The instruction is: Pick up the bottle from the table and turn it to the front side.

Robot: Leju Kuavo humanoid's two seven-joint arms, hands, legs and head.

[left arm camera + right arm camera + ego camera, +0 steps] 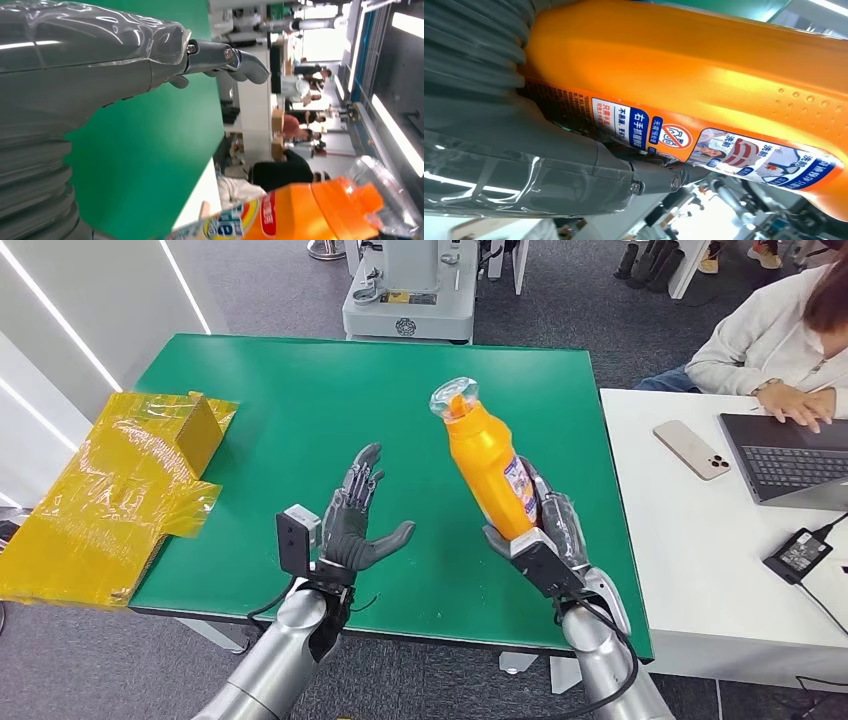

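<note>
Head view
Bottle: orange bottle (pixel 488 474) with a clear cap, held above the green surface (pixel 300 390), right of centre, tilted with the cap toward far-left.
Bottle label: a printed strip runs along the bottle's right side.
Right hand: right hand (pixel 548 530) grips the lower body of the bottle; fingers wrapped around it from the right and from behind.
Left hand: left hand (pixel 352 520) is raised over the near-centre of the surface, palm facing right toward the bottle; fingers spread wide, holding nothing, apart from the bottle.
Yellow packaging: a yellow wrapped carton (pixel 120 490) overhangs the left edge of the surface.
White surface: a white surface (pixel 680 540) stands just to the right, carrying a phone (pixel 691 449), a laptop (pixel 790 462) and a black power adapter (pixel 800 552).
Person: a person (pixel 775 345) in a light top sits at the far right, hand on the laptop.

Left wrist view
Left hand: grey cover and fingers (pixel 225 57) extended over the green surface; fingers open on nothing.
Bottle: orange shoulder, clear cap and part of the label (pixel 300 212) seen apart from the hand.

Right wrist view
Bottle: orange body (pixel 684 70) with its label lies against the hand.
Right hand: a finger along the label; grasp closed on the bottle.
</note>
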